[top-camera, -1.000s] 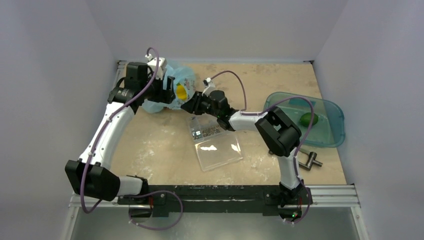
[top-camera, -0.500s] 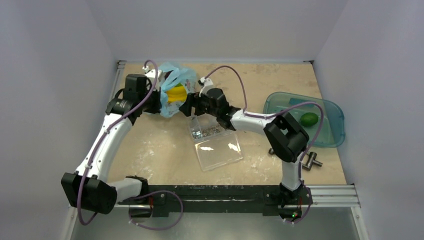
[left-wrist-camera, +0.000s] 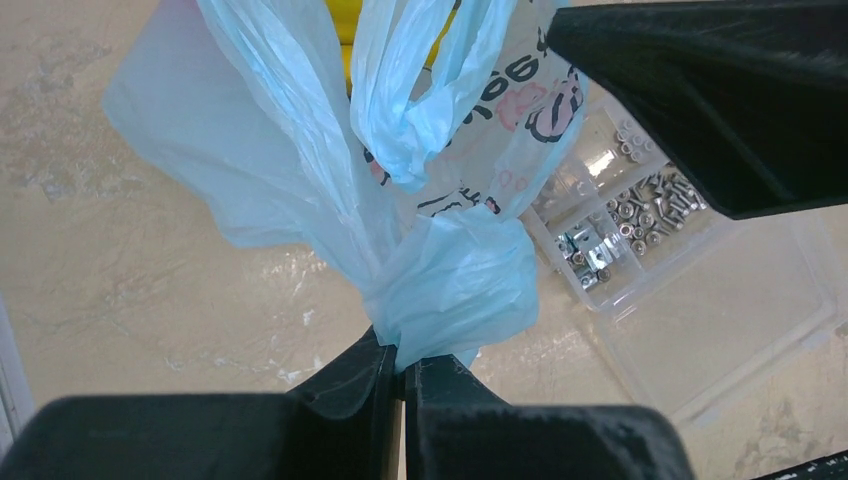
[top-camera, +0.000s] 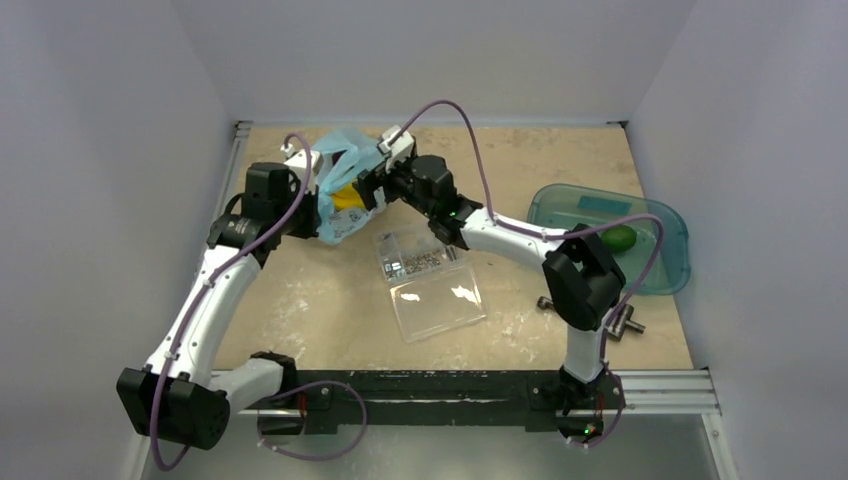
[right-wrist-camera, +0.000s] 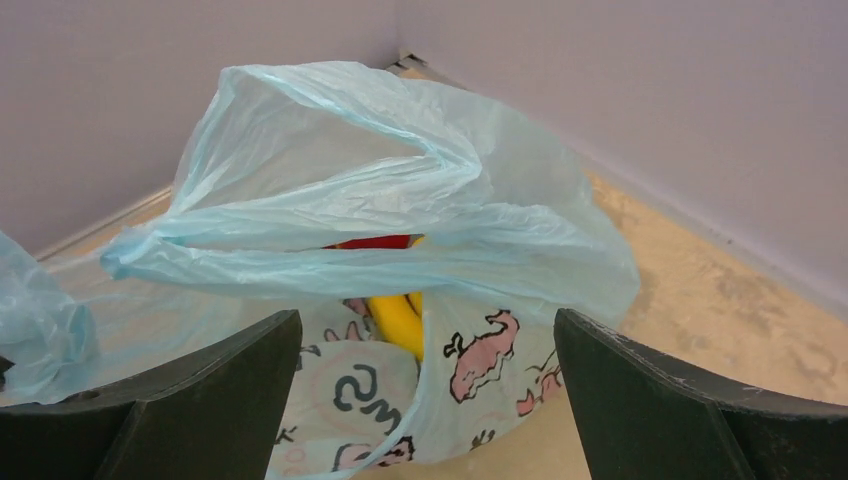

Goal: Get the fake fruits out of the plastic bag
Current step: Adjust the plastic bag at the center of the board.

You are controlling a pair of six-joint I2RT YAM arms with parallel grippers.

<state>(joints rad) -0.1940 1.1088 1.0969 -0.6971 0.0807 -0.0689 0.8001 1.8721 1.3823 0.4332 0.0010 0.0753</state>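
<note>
The left fingers (left-wrist-camera: pixel 380 390) are clenched on the plastic bag (left-wrist-camera: pixel 440 280); the right fingers (right-wrist-camera: pixel 200 400) are released, facing its open mouth.

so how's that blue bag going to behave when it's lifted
Probably floppy: the plastic bag bunches into crinkled folds where the left hand pinches it. Likely light itself, but the fake fruits inside weigh it down. Its mouth gapes toward the right hand, so they may spill if tipped.

Clear box (top-camera: pixel 438 298), teal tray (top-camera: pixel 655 266), metal fitting (top-camera: pixel 622 320) on table (top-camera: pixel 320 300).
</note>
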